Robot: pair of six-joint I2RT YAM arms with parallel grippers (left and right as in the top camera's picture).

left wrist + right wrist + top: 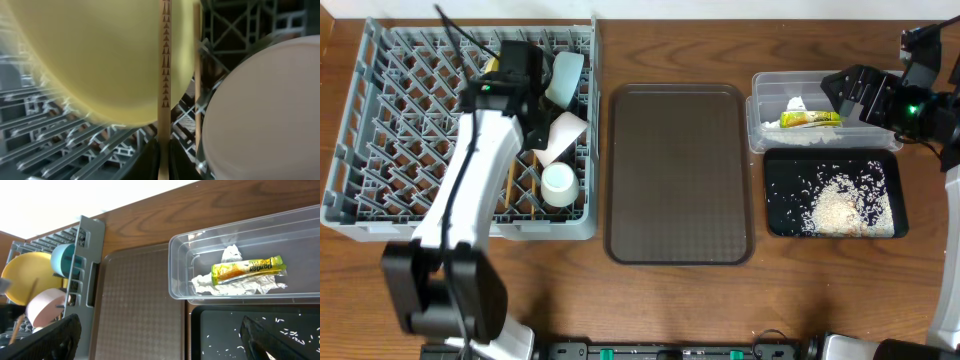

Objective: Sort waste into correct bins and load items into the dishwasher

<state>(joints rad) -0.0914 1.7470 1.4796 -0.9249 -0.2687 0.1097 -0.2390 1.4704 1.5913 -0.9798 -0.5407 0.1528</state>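
Observation:
The grey dish rack [380, 120] holds a pale blue bowl [566, 75], a white bowl [568, 130], a small white cup [558, 183] and chopsticks [510, 182]. My left gripper [532, 130] is inside the rack and shut on one patterned chopstick [164, 60]. The yellow plate [100, 55] stands on its left and the white bowl [265, 110] on its right. A second chopstick [197, 75] lies just beside. My right gripper [860, 95] is open and empty over the clear tub [756, 110], which holds the green-and-yellow wrapper [248, 269] with crumpled paper. Rice [840, 205] lies in the black tray [772, 200].
The flat brown serving tray [680, 170] lies between the rack and the two bins. The rack's side wall [87, 260] shows in the right wrist view, with the blue bowl [62, 260] and yellow plate [25, 275] behind it.

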